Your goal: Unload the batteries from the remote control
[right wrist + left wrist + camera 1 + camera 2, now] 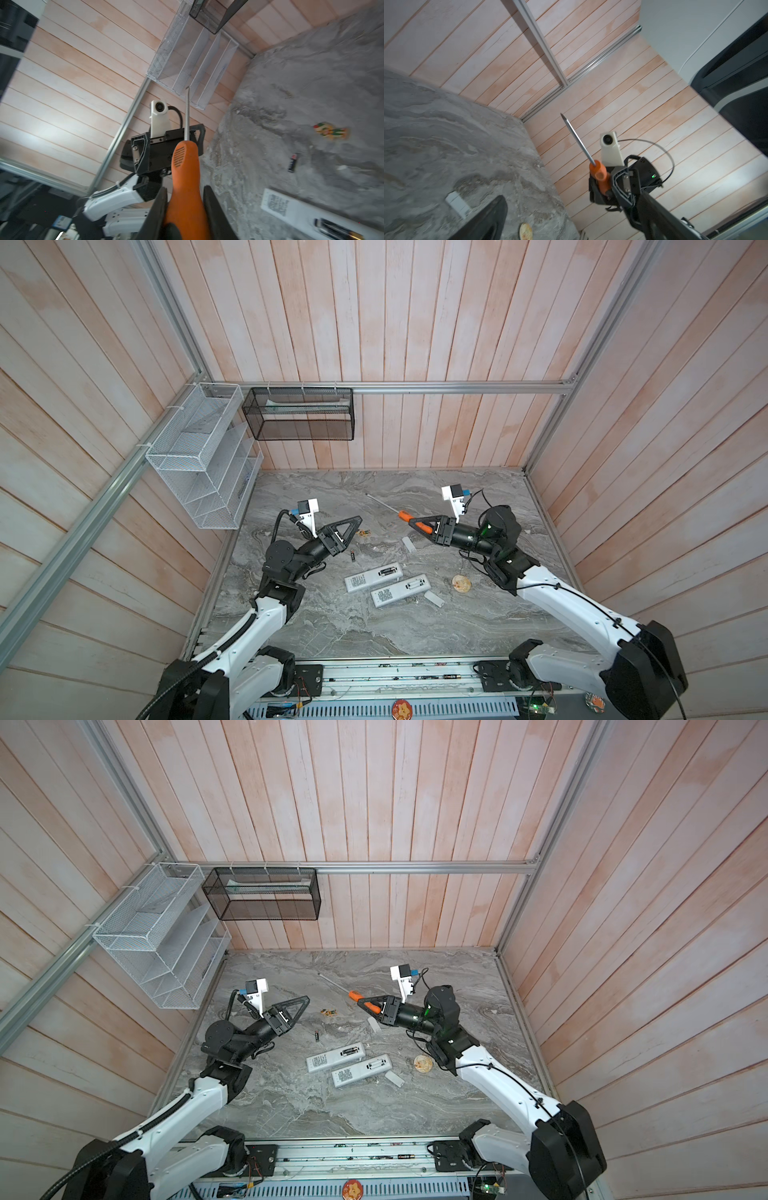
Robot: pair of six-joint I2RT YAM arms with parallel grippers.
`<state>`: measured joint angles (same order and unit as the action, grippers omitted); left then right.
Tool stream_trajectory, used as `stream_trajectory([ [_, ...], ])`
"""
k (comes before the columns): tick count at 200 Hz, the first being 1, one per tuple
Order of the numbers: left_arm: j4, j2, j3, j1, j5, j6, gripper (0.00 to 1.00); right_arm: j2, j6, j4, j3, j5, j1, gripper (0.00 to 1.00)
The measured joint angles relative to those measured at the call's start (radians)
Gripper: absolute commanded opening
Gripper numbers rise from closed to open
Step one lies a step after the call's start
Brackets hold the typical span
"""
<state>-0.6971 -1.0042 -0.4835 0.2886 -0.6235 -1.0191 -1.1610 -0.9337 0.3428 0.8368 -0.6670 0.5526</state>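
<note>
- White mesh rack [199, 456] on left wall, tiered pockets; contents not readable through the mesh.
- Black mesh basket [299, 423] hung from back-wall rail; holds a pale long item [305, 405] along its upper level.
- Two white remotes backs-up on mid bench [332, 635], battery bays uncovered.
- Far remote [360, 581]: bay holds black batteries [386, 571], side by side as far as can be told; gold end visible in right wrist view [332, 227].
- Near remote [384, 596]: bay shows white plastic only.
- Loose battery [353, 556] flat on bench, just behind far remote's left end, on the near side of left claw [351, 524] and apart from it.
- Left claw: spread wide, nothing between the jaws.
- Right claw [415, 524]: clamped on orange handle of screwdriver [402, 515], shaft aimed far-left; well apart from every cell.
- Loose battery, long axis: runs near-to-far in both top views [316, 1036], slightly tilted; leading end too small to tell.
- Batteries in bay, long axis: along far remote's length, left to right across bench, right end a little farther back.
- Grey cover [408, 544] near right claw; second cover [434, 598] just beside near remote's right end.
</note>
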Motion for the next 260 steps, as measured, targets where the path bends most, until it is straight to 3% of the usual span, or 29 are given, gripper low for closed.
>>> stream_trajectory([
  [42, 0.512, 0.021, -0.159, 0.000, 0.035, 0.232, 1.00, 0.020, 0.320, -0.451, 0.140, 0.240, -0.004, 0.00],
  [98, 0.939, -0.049, -0.292, 0.001, 0.168, 0.435, 1.00, 0.002, 0.552, -0.782, 0.190, 0.435, -0.011, 0.00],
  [123, 1.078, -0.127, -0.378, 0.028, 0.222, 0.502, 1.00, -0.002, 0.610, -0.848, 0.223, 0.488, -0.011, 0.00],
  [187, 1.357, -0.278, -0.557, 0.215, 0.379, 0.737, 1.00, 0.006, 0.678, -0.912, 0.235, 0.517, -0.011, 0.00],
  [243, 1.499, -0.430, -0.606, 0.326, 0.504, 0.953, 0.99, 0.022, 0.699, -0.919, 0.253, 0.498, -0.018, 0.00],
  [260, 1.529, -0.474, -0.605, 0.343, 0.547, 1.014, 0.94, 0.023, 0.698, -0.919, 0.253, 0.483, -0.019, 0.00],
])
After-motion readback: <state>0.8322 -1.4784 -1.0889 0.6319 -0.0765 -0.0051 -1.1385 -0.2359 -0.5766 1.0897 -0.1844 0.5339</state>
